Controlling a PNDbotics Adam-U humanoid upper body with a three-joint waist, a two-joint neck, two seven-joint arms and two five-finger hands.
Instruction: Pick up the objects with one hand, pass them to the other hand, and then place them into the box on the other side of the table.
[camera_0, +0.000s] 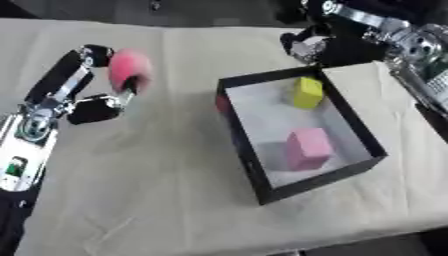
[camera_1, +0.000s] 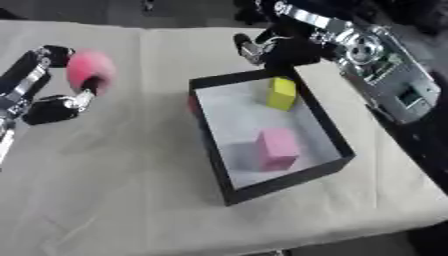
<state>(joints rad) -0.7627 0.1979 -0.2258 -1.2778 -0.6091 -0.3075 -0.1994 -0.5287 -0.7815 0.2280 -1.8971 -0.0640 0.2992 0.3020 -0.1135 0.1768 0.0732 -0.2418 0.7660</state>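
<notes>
Left hand (camera_0: 96, 102) curled round a pink rounded soft-looking object (camera_0: 129, 69), thumb and fingers pinching it from below and behind, the object lifted off the bench (camera_0: 157, 190), which is covered in a beige cloth. Relative to the black-walled rectangular box with a pale floor (camera_0: 245, 150), this hand and the pink object are well to the left of the box and a bit toward its far end, apart from the wall. Right hand (camera_1: 254, 47) sits just beyond the box's far wall, near its far-right corner, over the dark edge of the bench; fingers look bent but I cannot tell whether they are closed or hold anything, nothing visible in them. Inside the box: a yellow block (camera_0: 307, 92) standing near the far wall, and a pink cube-like block (camera_0: 308, 148) toward the near end, both resting on the box floor and apart from each other. A small red patch (camera_0: 222, 103) shows at the box's left wall, too unclear to name. Progress, judged: two objects already in the box, so the task is well underway; the pink rounded object is picked up but not yet passed. Left to do: bring the two hands together between the left hand and the box, hand the object over to the right hand, then release it into the box. No other loose objects visible on the bench outside the box.
</notes>
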